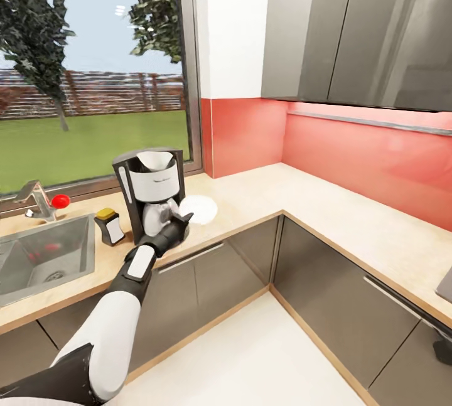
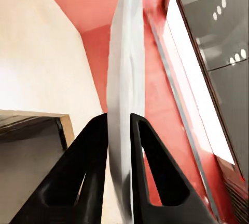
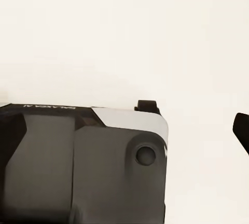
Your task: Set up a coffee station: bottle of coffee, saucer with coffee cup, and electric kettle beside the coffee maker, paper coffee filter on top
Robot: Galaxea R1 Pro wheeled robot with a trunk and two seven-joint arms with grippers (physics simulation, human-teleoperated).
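Left gripper [image 1: 177,225] is clamped on the saucer [image 1: 198,209], rim pinched edge-on between both fingers [image 2: 91,167]; in the left wrist view the white disc runs straight up through the jaws. Saucer sits just beside the coffee maker [image 1: 152,191], at its 3 o'clock, low over the countertop [image 1: 326,205]. Can't tell whether it's touching the worktop yet.

Step in hand, as I read it: setting the saucer down next to the machine. To do it well: level the plate flat to the surface before letting go, keep it near the coffee maker but off the carafe, and leave room above for the cup. Release only once it's seated, then back out along the finger line so the rim doesn't drag.

Paper coffee filter [image 1: 156,159] is already in the top of the machine. Bottle of coffee [image 1: 110,225] stands at the machine's 9 o'clock, between it and the sink [image 1: 37,261].

Left arm pose: stretched forward from low left, forearm rising to the counter edge, wrist in front of the carafe.

Right gripper: the right wrist view gives a dark housing and two fingertips, set wide apart, against a pale surface; it's open.
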